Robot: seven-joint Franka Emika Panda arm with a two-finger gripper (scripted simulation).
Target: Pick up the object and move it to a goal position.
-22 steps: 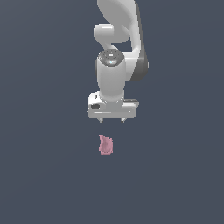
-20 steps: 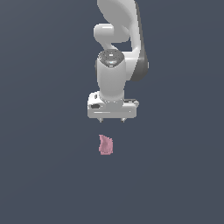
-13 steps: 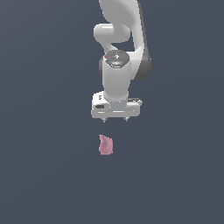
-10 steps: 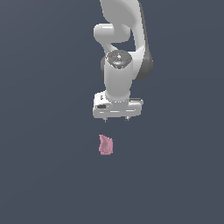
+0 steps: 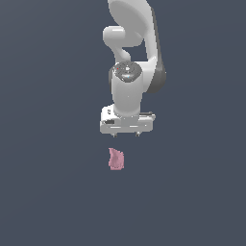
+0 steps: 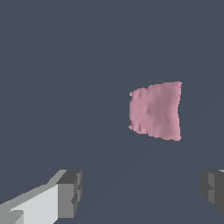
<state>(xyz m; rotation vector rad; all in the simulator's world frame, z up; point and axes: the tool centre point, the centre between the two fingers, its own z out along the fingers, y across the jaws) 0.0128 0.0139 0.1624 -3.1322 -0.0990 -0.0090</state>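
The object is a small pink lumpy wedge point(image 5: 116, 159) lying on the dark grey floor. It also shows in the wrist view point(image 6: 156, 111), in full, with nothing touching it. My white gripper point(image 5: 126, 134) hangs above and a little behind it, pointing down, with only short finger stubs showing. In the wrist view the gripper point(image 6: 142, 192) is open and empty: its two grey fingertips point(image 6: 70, 194) stand wide apart, and the pink object lies beyond them, not between them.
A flat, uniform dark grey floor point(image 5: 53, 192) fills both views. The white arm point(image 5: 132, 53) rises behind the gripper. No goal marker shows.
The gripper has shifted slightly to the exterior view's right and the wrist has turned a little. The pink object has not moved.
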